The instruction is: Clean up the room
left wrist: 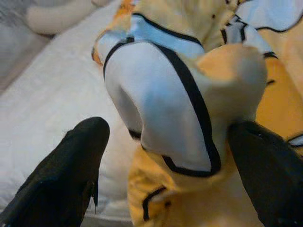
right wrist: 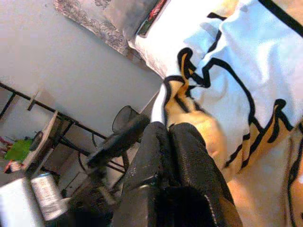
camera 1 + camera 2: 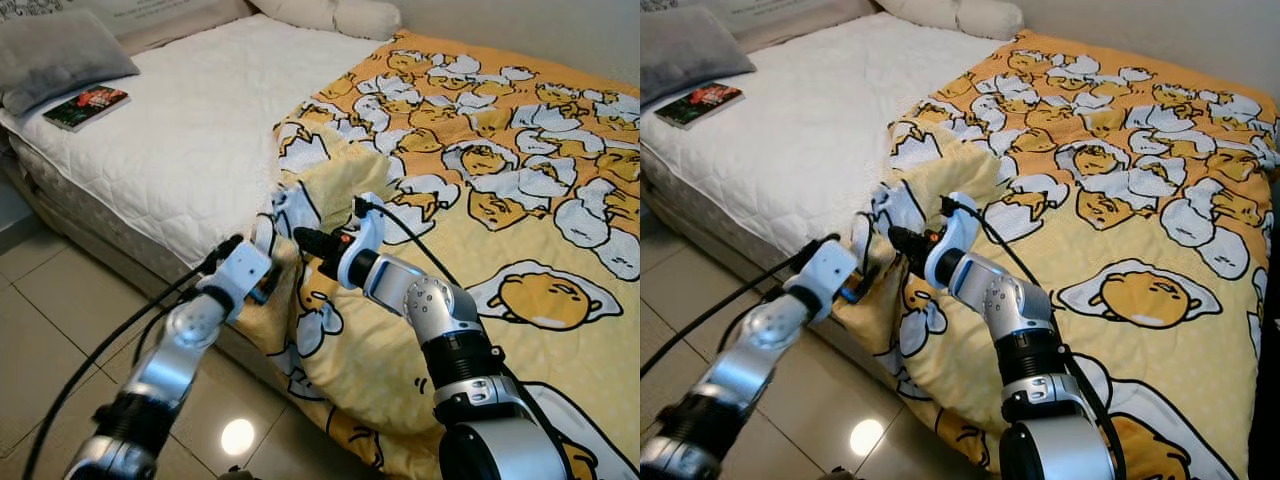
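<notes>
A yellow blanket [image 3: 470, 200] printed with cartoon eggs covers the right part of the bed. Its corner [image 3: 300, 215] is folded back and bunched near the bed's near edge. My left gripper [image 3: 264, 288] is at that bunch from the floor side. In the left wrist view it [image 1: 168, 130] is open, with a thick fold of blanket [image 1: 161, 99] between the two fingers and touching one of them. My right gripper [image 3: 305, 240] reaches in from the right. In the right wrist view its fingers [image 2: 165, 130] are pressed together on the blanket's edge [image 2: 199, 123].
The bare white mattress [image 3: 190, 130] takes up the bed's left part. A book [image 3: 87, 106] and a grey pillow [image 3: 60, 50] lie at its far left, and white pillows [image 3: 330, 15] are at the head. The tiled floor [image 3: 60, 300] runs along the bed's near side.
</notes>
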